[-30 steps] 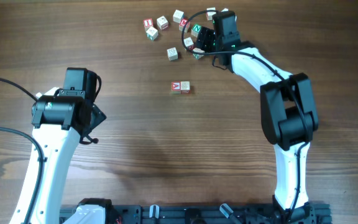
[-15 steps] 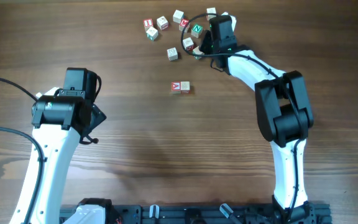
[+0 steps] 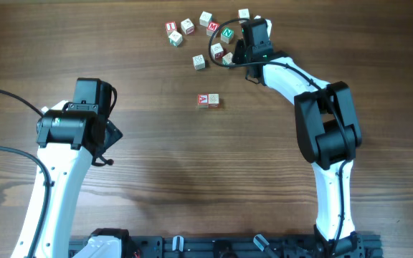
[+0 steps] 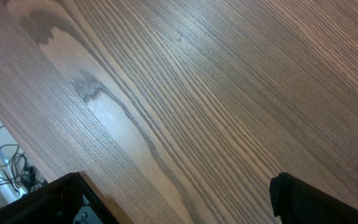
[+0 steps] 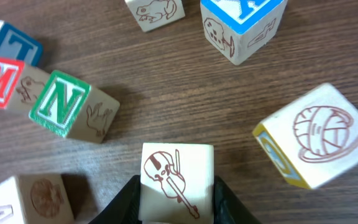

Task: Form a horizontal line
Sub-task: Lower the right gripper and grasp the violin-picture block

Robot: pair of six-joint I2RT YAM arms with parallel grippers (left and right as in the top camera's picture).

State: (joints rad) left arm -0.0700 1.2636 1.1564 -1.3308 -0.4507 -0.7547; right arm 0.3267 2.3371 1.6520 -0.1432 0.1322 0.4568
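The line (image 3: 208, 100) lies on the bare bench (image 3: 192, 179) near its middle, well apart from both claws: the right claw (image 3: 232, 56) is beyond it and to its right, among the loose cluster (image 3: 206, 36) at the far edge, and the left claw (image 4: 179, 208) is off to its left, nearer the robot's base. The line is a short row of two small pale wooden cubes touching side by side, the left one with a red A on top; the other's marking is too small to read. The right arm (image 3: 321, 129) reaches forward and bends inward at the elbow. Its claw is clenched on a violin cube (image 5: 176, 177), with a dark finger pressed to each side. A green N cube (image 5: 61, 102) and a yarn-ball cube (image 5: 319, 134) sit close by, not touching it. The left arm (image 3: 63, 158) angles inward over bare wood, its claw released, the fingers spread wide with nothing between them.
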